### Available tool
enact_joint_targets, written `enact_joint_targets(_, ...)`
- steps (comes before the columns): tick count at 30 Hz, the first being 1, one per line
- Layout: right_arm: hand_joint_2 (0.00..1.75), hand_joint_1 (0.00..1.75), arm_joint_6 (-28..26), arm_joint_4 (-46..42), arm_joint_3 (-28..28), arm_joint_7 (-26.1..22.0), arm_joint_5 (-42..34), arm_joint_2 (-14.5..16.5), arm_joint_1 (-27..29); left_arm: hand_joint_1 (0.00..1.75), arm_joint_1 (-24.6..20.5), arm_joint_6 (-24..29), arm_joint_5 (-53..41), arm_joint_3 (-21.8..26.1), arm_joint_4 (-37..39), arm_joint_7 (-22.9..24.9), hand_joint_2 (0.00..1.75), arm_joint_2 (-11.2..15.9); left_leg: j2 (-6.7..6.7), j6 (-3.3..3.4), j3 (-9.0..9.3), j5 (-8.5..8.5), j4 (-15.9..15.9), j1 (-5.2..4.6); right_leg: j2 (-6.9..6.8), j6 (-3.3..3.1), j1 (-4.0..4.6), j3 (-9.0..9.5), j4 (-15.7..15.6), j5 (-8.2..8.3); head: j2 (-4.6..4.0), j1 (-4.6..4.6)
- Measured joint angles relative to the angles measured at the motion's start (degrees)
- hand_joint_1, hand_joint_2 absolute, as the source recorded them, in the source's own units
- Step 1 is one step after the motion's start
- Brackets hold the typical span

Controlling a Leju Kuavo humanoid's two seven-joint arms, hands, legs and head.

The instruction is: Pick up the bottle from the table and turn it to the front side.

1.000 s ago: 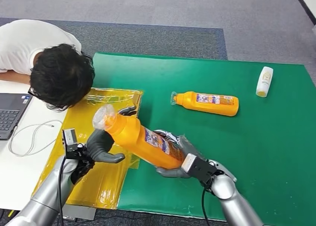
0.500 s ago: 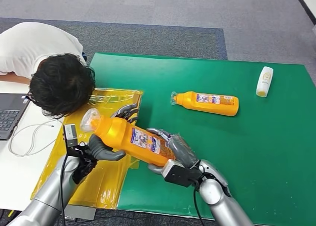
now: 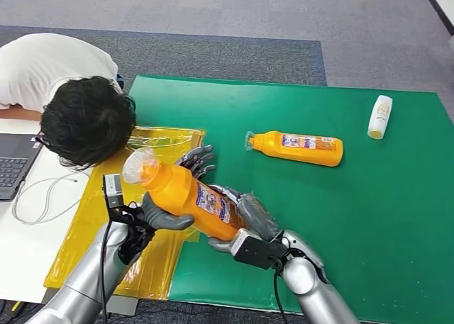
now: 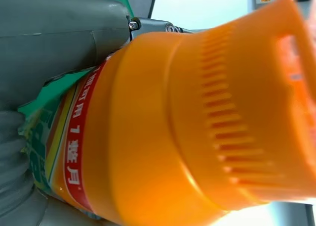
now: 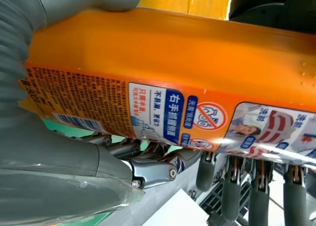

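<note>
Head view: orange bottle [image 3: 187,196] lifted off the green mat [image 3: 321,218], slanting above the mat's near left edge where the yellow bag [image 3: 101,218] overlaps it. Cap end raised toward the person [image 3: 86,118] bent over at the table's left side. Base end gripped by the right hand [image 3: 249,225], fingers wrapped around it. Left hand [image 3: 160,210] still open around the shoulder just below the cap, thumb underneath and fingers [image 3: 195,159] reaching past the far side. Label partly facing up. Second orange bottle [image 3: 297,148] lying flat near the mat's middle, and a small white bottle [image 3: 380,116] near the far right corner, both well apart from the hands.

Left wrist view: ribbed orange cap [image 4: 246,112] and the bottle's shoulder very close, grey thumb [image 4: 56,28] near the body beside a red label band.

Right wrist view: bottle body lying across the palm, printed back label with barcode [image 5: 78,122] showing, dark fingers [image 5: 231,186] curled beneath it.

Progress, as a judgement: pick-up done; turning seemingly under way, the right hand holding the bottle while the left, still open, comes in to grip it. Left to do: rotating until the front label faces outward.
</note>
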Motion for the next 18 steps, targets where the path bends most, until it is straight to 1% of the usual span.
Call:
enact_joint_targets(4,1.75,1.75,0.3,0.0,0.0,0.0,-0.4,0.2,0.0,0.00,-0.4,0.1,0.1,-0.4,0.0,0.1,1.75,-0.6,0.00,0.00,0.00,0.00,0.0,0.00,0.00,0.00,0.00,0.00,0.0,0.00,-0.01,0.01)
enact_joint_targets(8,1.75,1.75,0.4,0.0,0.0,0.0,-0.4,0.2,-0.1,1.74,-0.7,0.1,0.1,-0.6,0.1,-0.1,1.75,-0.8,0.00,0.00,0.00,0.00,0.0,0.00,0.00,0.00,0.00,0.00,0.0,0.00,-0.01,0.00)
enact_joint_targets(18,1.75,1.75,0.2,1.2,0.0,0.2,-0.3,0.3,-0.7,1.75,-0.8,1.0,-1.4,-0.9,0.2,-0.9,1.75,-1.0,0.00,0.00,0.00,0.00,0.0,0.00,0.00,0.00,0.00,0.00,0.0,0.00,-0.01,0.01)
